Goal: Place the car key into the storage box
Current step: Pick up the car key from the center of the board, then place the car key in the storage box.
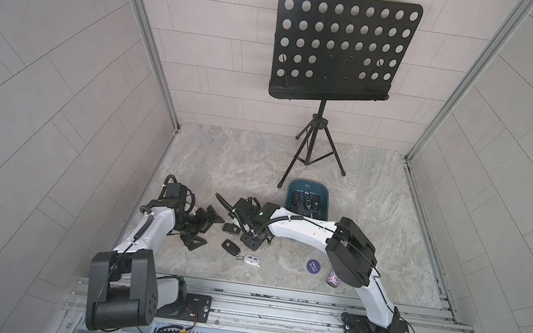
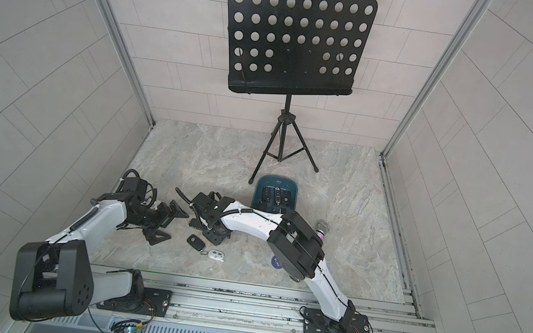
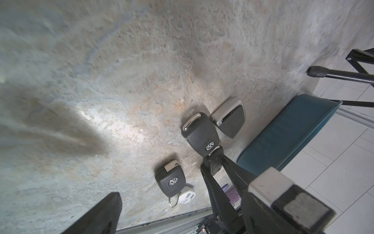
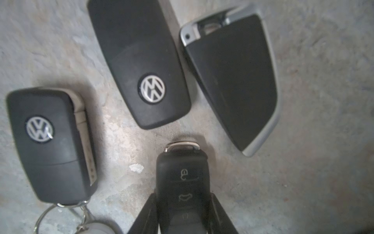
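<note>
**Hidden or unclear.** In both top views, tips of right gripper (image 4: 183,200) and car key (image 4: 182,174) masked by the right forearm (image 1: 298,230); silver-edged fob (image 4: 232,81) likewise unseen there. Contents of storage box (image 1: 308,184) small and dark: at least three fobs, exact number not resolvable. Rear end of car key lost between the fingers in the right wrist view; resting on the surface or raised off it, not determinable. Glittery item (image 1: 334,278) half masked by the same arm, identity unclear.

**Grippers.** Right gripper pinched onto the car key from both flanks, button face toward the wrist camera. Key out over the tabletop (image 1: 224,154), just beside the plain VW fob (image 4: 141,71), outside the storage box. Box farther back, near a tripod foot. Jaws of left gripper (image 1: 204,228) spread wide, near the key cluster.

**Counts.** Outside the box, four dark fobs: gripped car key, ringed VW fob (image 4: 50,141), plain VW fob, silver-edged fob. One white remote (image 1: 251,260) on that ring. One dark blue disc (image 1: 313,266). One black perforated music stand (image 1: 343,49) on a tripod.

**Setting.** Tabletop of mottled grey-beige stone pattern. Pale tiled panels (image 1: 41,72) on three sides. Aluminium rails (image 1: 274,303) along the near edge, carrying both arm bases.
</note>
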`<action>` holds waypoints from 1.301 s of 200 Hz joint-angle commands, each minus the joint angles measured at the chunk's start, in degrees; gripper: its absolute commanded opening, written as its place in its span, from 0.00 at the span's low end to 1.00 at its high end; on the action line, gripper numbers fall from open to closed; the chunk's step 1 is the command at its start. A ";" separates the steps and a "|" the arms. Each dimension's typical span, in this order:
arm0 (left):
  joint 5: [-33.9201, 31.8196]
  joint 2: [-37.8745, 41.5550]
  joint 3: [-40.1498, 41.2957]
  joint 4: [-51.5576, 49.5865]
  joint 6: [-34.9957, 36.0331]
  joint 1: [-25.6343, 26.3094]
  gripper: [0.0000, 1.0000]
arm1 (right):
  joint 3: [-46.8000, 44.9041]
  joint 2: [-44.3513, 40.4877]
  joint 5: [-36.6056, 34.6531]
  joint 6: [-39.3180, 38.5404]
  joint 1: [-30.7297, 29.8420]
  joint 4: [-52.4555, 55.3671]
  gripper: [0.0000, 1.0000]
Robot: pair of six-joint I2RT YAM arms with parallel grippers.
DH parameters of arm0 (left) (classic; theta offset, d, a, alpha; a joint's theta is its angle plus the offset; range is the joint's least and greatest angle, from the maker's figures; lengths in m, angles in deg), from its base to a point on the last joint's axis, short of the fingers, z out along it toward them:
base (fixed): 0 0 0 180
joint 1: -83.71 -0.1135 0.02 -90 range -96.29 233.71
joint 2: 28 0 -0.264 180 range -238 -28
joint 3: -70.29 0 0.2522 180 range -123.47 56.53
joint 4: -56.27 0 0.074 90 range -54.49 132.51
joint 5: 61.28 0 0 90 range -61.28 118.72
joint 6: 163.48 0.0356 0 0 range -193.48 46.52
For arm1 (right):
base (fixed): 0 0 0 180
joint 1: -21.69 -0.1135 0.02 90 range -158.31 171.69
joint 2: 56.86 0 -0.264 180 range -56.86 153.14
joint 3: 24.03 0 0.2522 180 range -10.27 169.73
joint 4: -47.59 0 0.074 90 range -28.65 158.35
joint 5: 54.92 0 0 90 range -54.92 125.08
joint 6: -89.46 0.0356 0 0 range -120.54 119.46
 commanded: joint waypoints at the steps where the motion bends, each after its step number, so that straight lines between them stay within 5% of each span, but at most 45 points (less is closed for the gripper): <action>1: -0.20 1.64 -0.02 -1.35 0.69 -0.34 1.00 | 1.00 -4.34 0.68 1.43 0.16 -1.58 0.30; 74: 1.73 3.27 -1.02 -0.32 -1.72 -0.25 1.00 | -3.41 -15.99 1.21 7.24 4.77 -5.77 0.29; 153: 1.90 1.95 -3.30 3.70 -6.48 2.36 0.99 | -14.07 -27.23 -1.11 15.84 16.44 -7.53 0.29; 260: -4.62 -2.32 -12.03 7.24 -8.98 14.59 0.99 | -14.77 -19.68 -5.86 18.12 28.29 -5.11 0.29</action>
